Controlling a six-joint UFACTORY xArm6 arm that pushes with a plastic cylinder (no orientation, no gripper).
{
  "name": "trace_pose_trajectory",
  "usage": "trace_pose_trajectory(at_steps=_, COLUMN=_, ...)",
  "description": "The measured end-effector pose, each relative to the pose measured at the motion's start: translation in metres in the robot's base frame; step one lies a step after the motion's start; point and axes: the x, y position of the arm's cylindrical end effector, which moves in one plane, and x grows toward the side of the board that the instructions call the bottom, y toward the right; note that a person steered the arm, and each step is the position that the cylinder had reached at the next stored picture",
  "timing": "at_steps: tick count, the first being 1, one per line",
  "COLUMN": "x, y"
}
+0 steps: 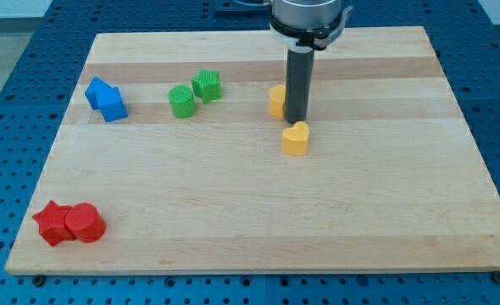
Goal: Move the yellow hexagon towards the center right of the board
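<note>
My tip (296,119) is a plain rod with no jaws to open or close. It sits just right of the yellow hexagon (277,100), touching or nearly so, with the yellow heart (296,138) just near of it. The hexagon lies far of centre on the wooden board (386,195). Two green blocks (194,92) lie to its left.

The worktop (258,195) is pale, matt, smooth wood with visible grain. The green blocks (194,92) look like ribbed matt plastic. The rod (297,85) is dark and dull below a shiny metal collar (309,17).
</note>
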Motion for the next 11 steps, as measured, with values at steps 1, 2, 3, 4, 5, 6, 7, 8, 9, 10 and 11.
trace_pose_trajectory(at_steps=1, x=0.016, y=-0.037)
trace_pose_trajectory(at_steps=2, x=0.021, y=-0.065)
trace_pose_trajectory(at_steps=3, x=-0.038, y=-0.066)
trace_pose_trajectory(at_steps=4, x=-0.049, y=-0.063)
trace_pose_trajectory(at_steps=5, x=-0.042, y=-0.05)
trace_pose_trajectory(at_steps=6, x=-0.024, y=-0.021)
trace_pose_trajectory(at_steps=7, x=-0.013, y=0.016)
trace_pose_trajectory(at_steps=8, x=-0.013, y=0.055)
trace_pose_trajectory(at_steps=9, x=-0.024, y=0.084)
trace_pose_trajectory(at_steps=10, x=-0.031, y=0.099)
trace_pose_trajectory(at_steps=11, x=-0.031, y=0.107)
